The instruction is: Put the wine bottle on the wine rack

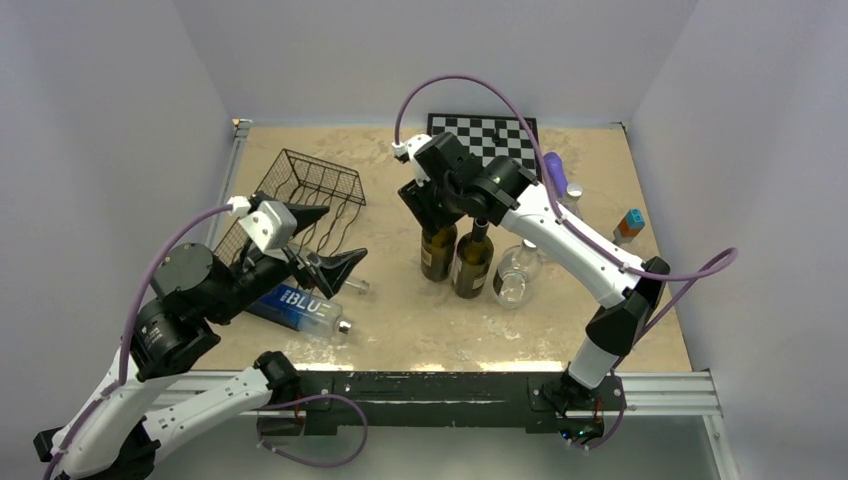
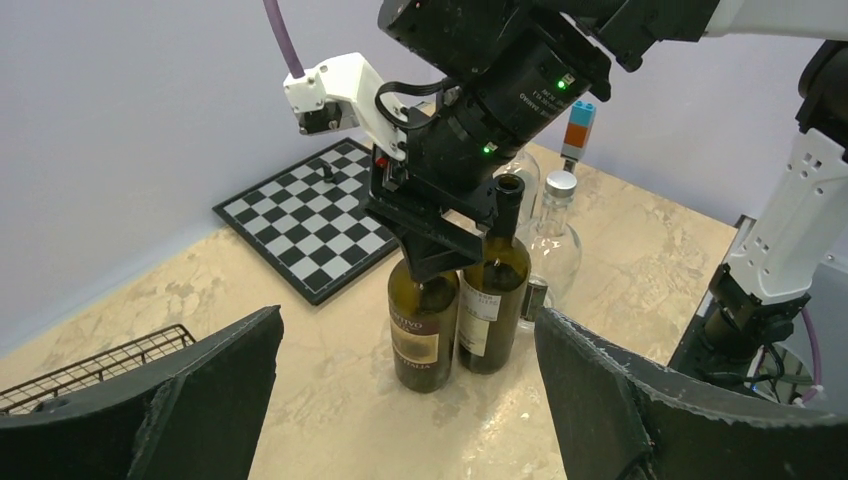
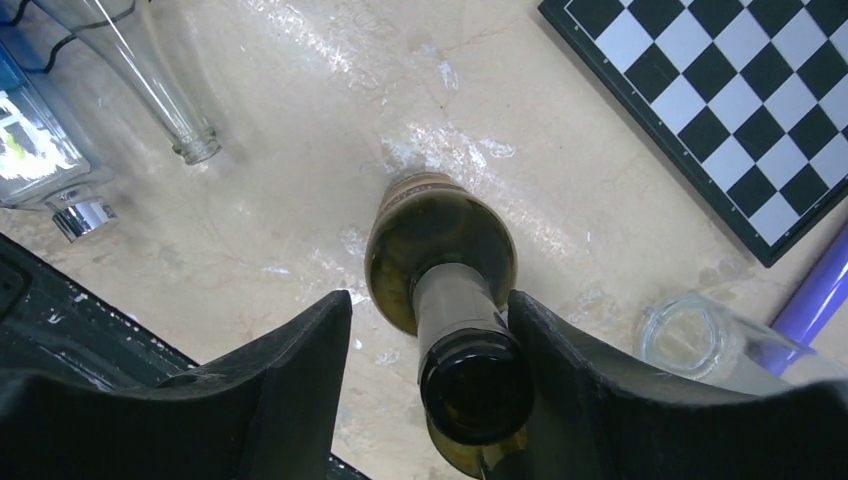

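On table (image 1: 400, 330), two upright wine bottles (image 1: 438, 255) (image 1: 472, 268)

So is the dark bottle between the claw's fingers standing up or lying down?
Standing up. The wine bottle rests on its base, and its neck points straight up between the fingers of the right gripper.

Robot lab cell: bare pale walls (image 1: 100, 100) around a stone-look tabletop (image 1: 400, 330), aluminium mounting rail (image 1: 670, 388).
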Available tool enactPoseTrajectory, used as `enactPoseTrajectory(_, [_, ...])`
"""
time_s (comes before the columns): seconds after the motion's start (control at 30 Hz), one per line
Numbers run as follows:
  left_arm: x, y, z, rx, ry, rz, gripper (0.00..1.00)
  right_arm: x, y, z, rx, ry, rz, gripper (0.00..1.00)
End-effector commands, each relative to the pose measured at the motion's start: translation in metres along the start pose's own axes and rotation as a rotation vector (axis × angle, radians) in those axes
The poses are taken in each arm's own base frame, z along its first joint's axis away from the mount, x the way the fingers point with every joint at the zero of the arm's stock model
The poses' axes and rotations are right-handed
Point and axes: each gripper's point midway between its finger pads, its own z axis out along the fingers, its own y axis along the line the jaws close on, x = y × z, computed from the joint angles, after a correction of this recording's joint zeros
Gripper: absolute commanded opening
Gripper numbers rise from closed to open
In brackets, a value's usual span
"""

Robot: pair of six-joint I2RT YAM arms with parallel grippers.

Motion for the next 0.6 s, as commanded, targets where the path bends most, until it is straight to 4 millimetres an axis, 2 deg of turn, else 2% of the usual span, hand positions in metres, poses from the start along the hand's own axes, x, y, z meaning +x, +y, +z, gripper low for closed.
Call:
enactPoseTrajectory(0.0, [0.003,0.007,-0.002,-0.046,-0.002,-0.026,0.99,-0.007,0.003,0.001,-0.022,-0.013,0.035,0.6])
enactPoseTrajectory(0.13, [0.005,0.009,-0.004,-0.057,0.001,-0.025,0.99,-0.007,0.001,0.005,0.0,-0.006,0.046,0.53])
enactPoseTrajectory(0.23, [0.012,0.011,-0.004,-0.068,0.019,-0.022,0.99,-0.01,0.0,0.0,0.0,-0.018,0.049,0.37])
enactPoseTrajectory(0.37, [0.028,0.011,0.0,-0.068,0.075,-0.023,0.99,-0.016,0.0,-0.01,-0.013,-0.046,0.049,0.04])
enactPoseTrajectory(0.4, [0.032,0.011,0.002,-0.067,0.086,-0.027,0.99,-0.018,0.002,-0.014,-0.031,-0.055,0.047,0.0])
enactPoseTrajectory(0.57, [0.066,0.008,0.016,-0.056,0.157,-0.047,0.99,-0.035,0.017,-0.044,-0.144,-0.129,0.044,0.0])
